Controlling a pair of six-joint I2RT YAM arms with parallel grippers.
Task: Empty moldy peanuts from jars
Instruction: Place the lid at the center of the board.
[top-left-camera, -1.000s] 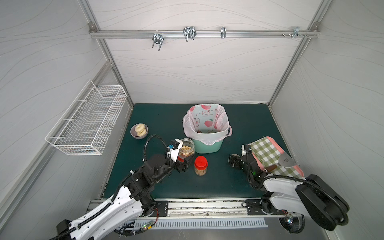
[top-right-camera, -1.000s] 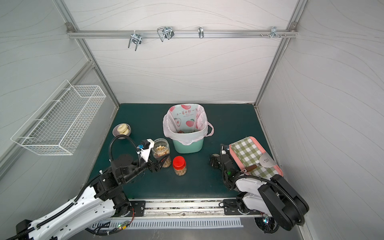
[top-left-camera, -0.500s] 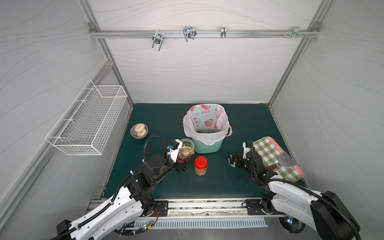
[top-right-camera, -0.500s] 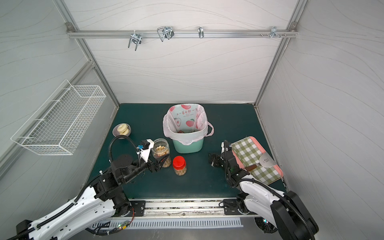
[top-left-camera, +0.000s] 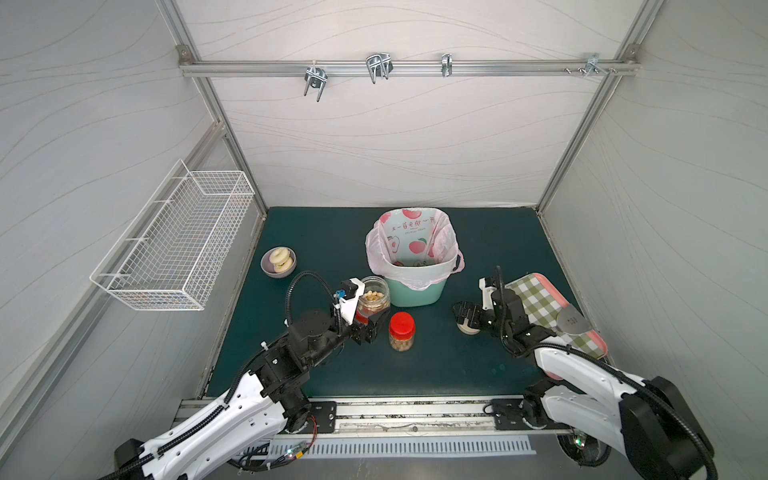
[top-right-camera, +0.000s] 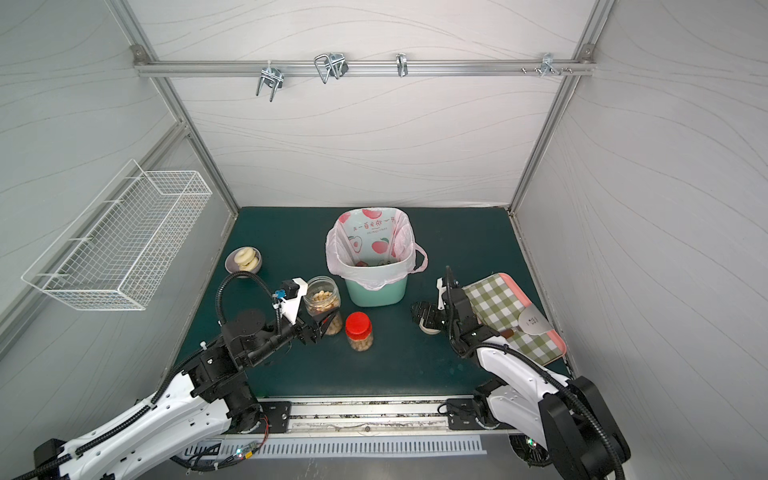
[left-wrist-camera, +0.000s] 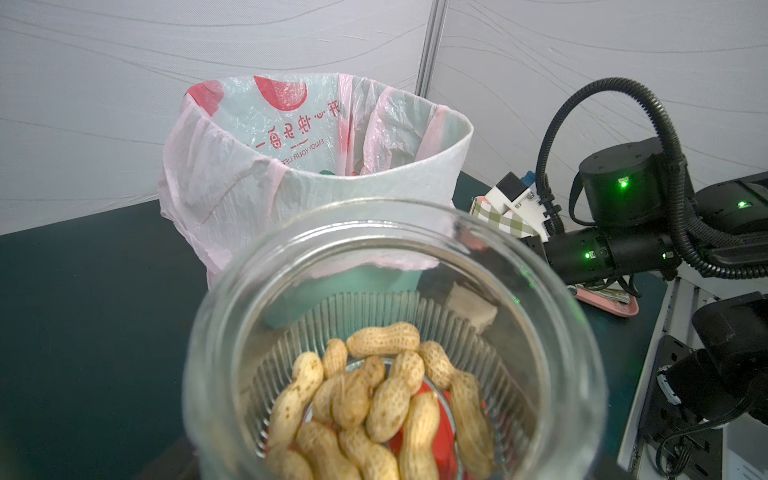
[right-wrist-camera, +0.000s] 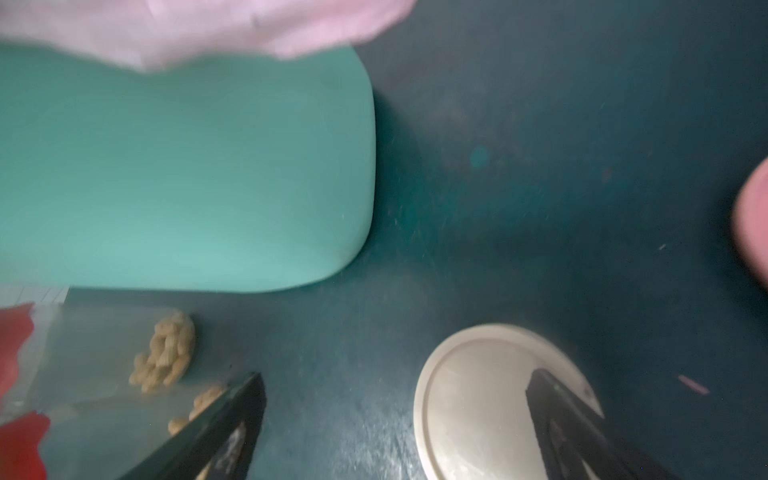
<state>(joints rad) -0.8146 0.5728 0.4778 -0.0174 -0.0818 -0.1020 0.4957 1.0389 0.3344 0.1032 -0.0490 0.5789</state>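
- Left gripper (top-left-camera: 368, 327) clamped round the open jar (top-left-camera: 375, 296); moldy peanuts (left-wrist-camera: 374, 399) piled inside, bin (top-left-camera: 415, 293) just ahead.
- Right gripper (top-left-camera: 467, 318) jaws spread wide, hovering over beige lid (right-wrist-camera: 490, 399) on mat (top-left-camera: 436, 365).
- Red-lidded jar (top-left-camera: 401, 332) upright between the two grippers.

Clear ribbed jar (left-wrist-camera: 395, 307): looks like glass, glossy, smooth rim. Tan in-shell peanuts (left-wrist-camera: 386, 399) inside: rough, netted, matt. Pink fruit-print bin bag (left-wrist-camera: 216, 195): thin crinkly translucent plastic. Mint-green bin (right-wrist-camera: 187, 166): smooth matt plastic. Round beige lid (right-wrist-camera: 469, 395): smooth, faint sheen. Dark green table (right-wrist-camera: 540, 166): matt, scuffed. Red screw lid (top-left-camera: 402, 323), 6 o'clock of bin: shiny plastic. White wire basket (top-left-camera: 178, 245), 9 o'clock: coated metal mesh.
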